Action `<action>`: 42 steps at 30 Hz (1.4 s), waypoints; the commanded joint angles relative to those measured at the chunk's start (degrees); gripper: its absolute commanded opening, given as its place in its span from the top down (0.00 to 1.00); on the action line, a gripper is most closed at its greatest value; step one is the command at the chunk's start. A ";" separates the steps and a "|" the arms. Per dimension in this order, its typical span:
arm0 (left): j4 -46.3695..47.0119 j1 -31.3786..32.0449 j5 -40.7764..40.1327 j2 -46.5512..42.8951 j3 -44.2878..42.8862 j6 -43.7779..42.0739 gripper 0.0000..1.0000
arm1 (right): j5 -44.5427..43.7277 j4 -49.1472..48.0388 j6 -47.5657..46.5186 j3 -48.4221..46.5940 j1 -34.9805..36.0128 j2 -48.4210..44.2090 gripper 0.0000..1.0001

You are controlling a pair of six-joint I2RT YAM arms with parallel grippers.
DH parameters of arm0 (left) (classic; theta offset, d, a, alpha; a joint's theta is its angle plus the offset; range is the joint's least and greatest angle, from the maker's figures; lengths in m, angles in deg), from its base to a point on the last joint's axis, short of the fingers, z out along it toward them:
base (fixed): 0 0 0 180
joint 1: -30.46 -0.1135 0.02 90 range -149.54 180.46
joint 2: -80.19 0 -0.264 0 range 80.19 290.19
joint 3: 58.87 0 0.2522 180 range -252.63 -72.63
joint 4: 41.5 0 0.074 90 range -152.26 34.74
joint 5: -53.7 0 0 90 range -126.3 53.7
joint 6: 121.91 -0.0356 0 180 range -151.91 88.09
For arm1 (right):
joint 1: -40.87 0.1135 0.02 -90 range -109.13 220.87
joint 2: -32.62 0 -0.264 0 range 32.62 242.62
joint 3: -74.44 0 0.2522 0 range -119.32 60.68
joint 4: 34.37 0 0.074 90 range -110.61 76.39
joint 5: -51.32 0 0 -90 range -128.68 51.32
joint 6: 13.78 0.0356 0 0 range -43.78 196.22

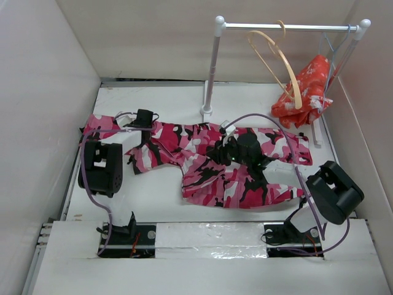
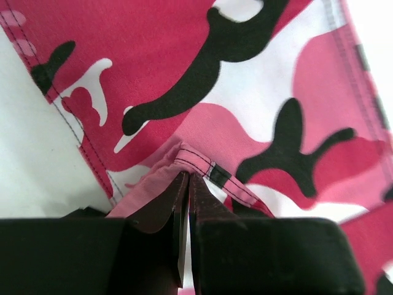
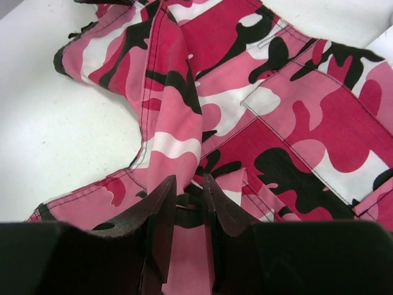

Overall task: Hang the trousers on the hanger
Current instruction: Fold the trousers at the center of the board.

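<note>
1. Closest to me is the white table, its bare near strip well in front of the clothes rail.
2. Next, the trousers. They lie spread crosswise on the table in front of the rail. Their far edge comes close to the foot of the rail's left post, and one end reaches out past that post to the left. They are down on the table, not yet on anything above.
3. Now the right gripper. It is above the middle of the trousers, in front of the rail and just right of its left post. Its fingers are drawn nearly together, with none of the camouflage cloth caught between them yet.
4. A little further back is the left gripper. It sits well to the left of the rail's left post, at the trousers' left end. Its fingers are pressed tight and nip a stitched pink hem edge.
5. Up on the rail, the hanger dangles by its hook near the middle of the bar, turned at a slant and well above the trousers.
6. Furthest along is an orange-red floral cloth, hanging at the rail's right end, right beside the hanger's lower arm.
</note>
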 commanded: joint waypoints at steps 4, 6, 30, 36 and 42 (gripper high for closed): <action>1.52 -0.27 1.30 -19.15 3.88 -3.63 1.00 | 0.93 -1.76 -0.03 0.62 -0.86 -3.42 0.70; 3.61 -0.27 2.10 -22.51 6.33 -4.69 1.00 | 0.84 -1.67 0.14 0.71 -0.86 -4.04 0.69; 21.01 -0.27 -3.34 -59.08 13.27 -12.95 1.00 | -4.52 6.41 0.93 4.05 4.06 -17.67 0.46; 23.22 -0.27 -1.68 -56.72 20.06 -10.40 1.00 | -6.18 7.82 0.85 5.98 5.82 -19.68 0.47; 15.16 -0.27 -5.02 -53.90 12.96 -11.10 1.00 | -13.20 14.40 2.42 10.73 5.82 -27.14 1.00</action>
